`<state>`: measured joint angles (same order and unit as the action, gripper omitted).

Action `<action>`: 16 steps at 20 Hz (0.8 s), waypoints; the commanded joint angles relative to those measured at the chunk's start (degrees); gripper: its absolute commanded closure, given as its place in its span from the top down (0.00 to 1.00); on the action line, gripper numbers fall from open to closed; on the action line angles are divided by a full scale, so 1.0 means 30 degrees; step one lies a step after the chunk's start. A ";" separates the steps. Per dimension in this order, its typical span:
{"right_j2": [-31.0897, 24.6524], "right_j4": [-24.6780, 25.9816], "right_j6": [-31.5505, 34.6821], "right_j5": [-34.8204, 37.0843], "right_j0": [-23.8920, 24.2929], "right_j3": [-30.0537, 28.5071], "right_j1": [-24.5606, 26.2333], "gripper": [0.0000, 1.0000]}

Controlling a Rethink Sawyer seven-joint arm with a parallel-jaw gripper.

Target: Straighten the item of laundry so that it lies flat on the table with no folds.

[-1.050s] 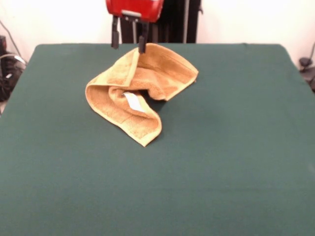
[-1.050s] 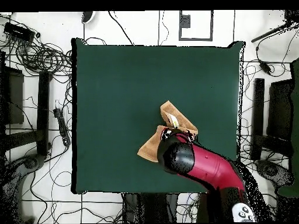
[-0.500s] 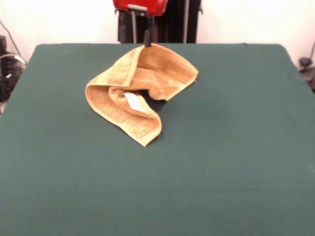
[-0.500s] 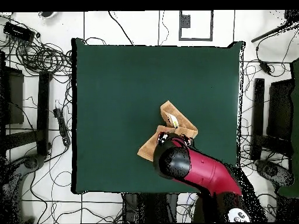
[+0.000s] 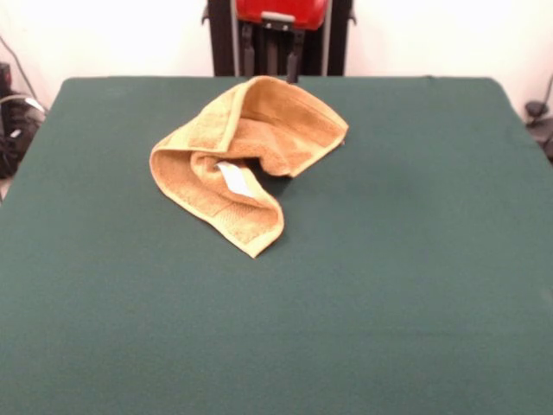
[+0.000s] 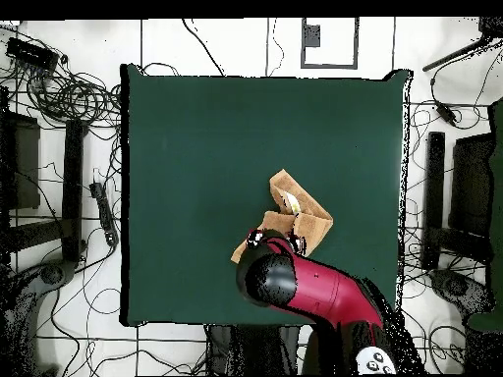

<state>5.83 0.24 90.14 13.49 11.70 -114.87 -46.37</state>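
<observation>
One towel [image 5: 246, 160], still crumpled: it's folded over itself into a loop with the white tag [image 5: 232, 178] showing in the middle. In the front view its long axis runs diagonally, from the wide folded end at the upper right down to a pointed corner at the lower left-center. It sits on the green table [image 5: 415, 285] in the half toward the robot, a bit off-center.

One gripper [image 5: 271, 54], hanging just above and behind the towel's top fold, not touching it, fingers apart with nothing between them. Compared with a second ago it has slid sideways above the towel; the towel itself hasn't budged.
</observation>
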 commanded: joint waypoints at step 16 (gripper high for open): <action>-0.1540 -0.0574 0.4463 -0.5254 -0.0641 -0.0479 0.5740 1.00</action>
<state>5.76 0.18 90.14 0.19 12.54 -114.98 -33.96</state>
